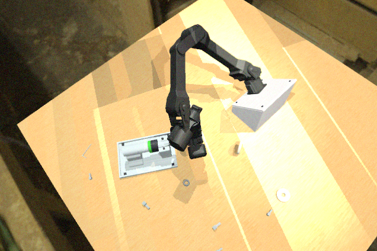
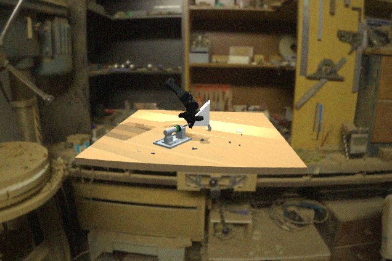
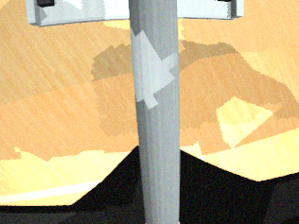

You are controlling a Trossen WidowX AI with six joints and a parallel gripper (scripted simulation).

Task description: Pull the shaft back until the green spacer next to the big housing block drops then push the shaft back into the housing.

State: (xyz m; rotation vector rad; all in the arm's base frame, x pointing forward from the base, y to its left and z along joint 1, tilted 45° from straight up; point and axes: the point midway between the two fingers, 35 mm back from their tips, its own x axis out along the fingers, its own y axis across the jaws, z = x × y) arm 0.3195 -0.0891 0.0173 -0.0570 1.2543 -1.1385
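The light grey shaft (image 3: 156, 122) (image 2: 186, 125) runs from the housing into my gripper (image 3: 150, 152) (image 2: 190, 124), which is shut on it. In the top view the wrist hides the fingertips. The green spacer (image 1: 149, 146) (image 2: 177, 128) sits upright against the end of the large pale housing cylinder (image 1: 134, 148) (image 2: 172, 130). A black spacer or spacers (image 1: 155, 145) sit beside the green one, on the gripper's side; their number is unclear. The base plate (image 1: 119, 166) (image 2: 162, 145) lies under the housing. The shaft's inner end is hidden.
A white wedge-shaped stand (image 1: 249, 102) (image 2: 204, 117) carries the arm's base. A small grey ring (image 1: 186, 182), a white ring (image 1: 278, 195), several bolts, including one near the plate (image 1: 146, 205), and a thin bent rod (image 1: 87, 150) lie on the table.
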